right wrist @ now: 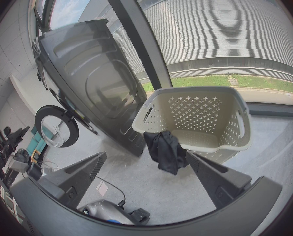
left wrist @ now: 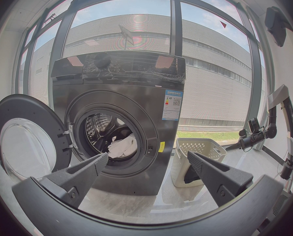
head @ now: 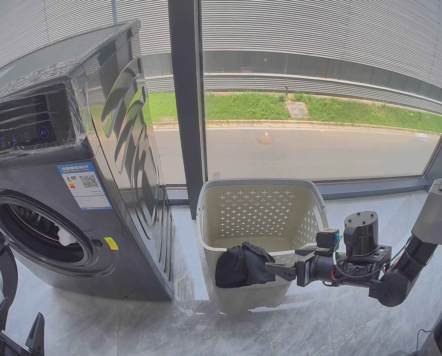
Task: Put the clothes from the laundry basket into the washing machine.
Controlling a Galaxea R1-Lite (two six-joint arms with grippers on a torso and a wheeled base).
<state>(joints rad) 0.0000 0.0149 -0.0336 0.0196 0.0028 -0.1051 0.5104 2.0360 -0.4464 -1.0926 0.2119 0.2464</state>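
Black garment (head: 243, 265) is hanging over the near rim of the cream plastic laundry basket (head: 260, 183), toward the corner nearer the washing machine (head: 107, 139). Most of it is draping down the outside wall. The basket is sitting on the floor just beside the machine, under the window.

Right gripper (head: 282, 263) is sitting level, just beside the garment on the side away from the machine. Its fingers are spread wide and gripping nothing. The lower fingertip is looking very close to the fabric edge; I can't tell if it's touching.

Left gripper (left wrist: 147, 156) is sitting low, facing the open drum, fingers also wide and empty. The round door (left wrist: 25, 138) is standing swung open, and a white cloth (left wrist: 122, 146) is lying inside the drum.

Reading this as the grasp step. Suggestions:
- aim for the bunched fold right at the rim, where the fabric is looking thickest
- keep both fingers on cloth only, not straddling the basket wall, or the basket is coming along
- lift straight up before swinging, so the tail is clearing the rim

Orientation: the garment's long axis is running roughly vertical, from rim down toward the floor, with the loose end pointing down. The folded top is lying over the rim, so I'm expecting it to hang long once lifted
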